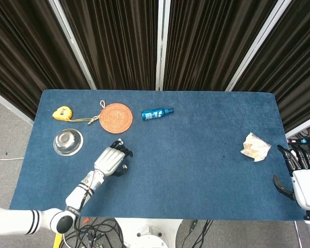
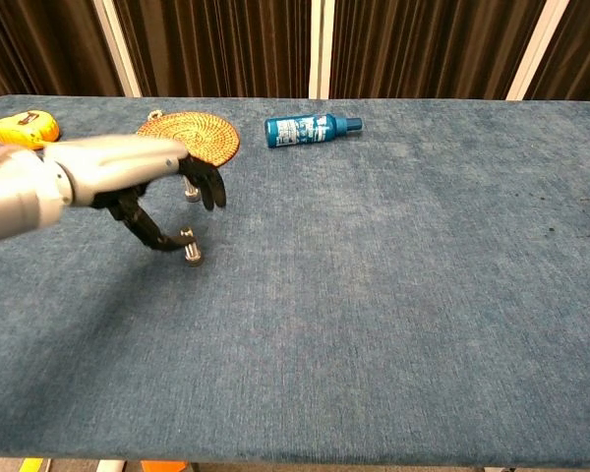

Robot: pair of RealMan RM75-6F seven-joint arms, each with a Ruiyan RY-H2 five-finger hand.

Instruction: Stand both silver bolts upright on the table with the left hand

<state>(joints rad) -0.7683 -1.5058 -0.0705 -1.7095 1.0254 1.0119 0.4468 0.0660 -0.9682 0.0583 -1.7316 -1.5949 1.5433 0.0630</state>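
Observation:
Two silver bolts stand on the blue table at the left. The near bolt is upright on its head, and the thumb tip of my left hand touches its side. The far bolt stands just in front of the woven coaster, partly hidden behind the hand's hanging fingers. The fingers are spread above the table and close on nothing. In the head view the left hand covers most of both bolts. My right hand hovers above the table's right edge with its fingers apart, holding nothing.
Behind the bolts lies a round woven coaster, with a yellow tape measure to its left and a blue bottle on its side to its right. A steel bowl sits left of the hand. A crumpled wrapper lies far right.

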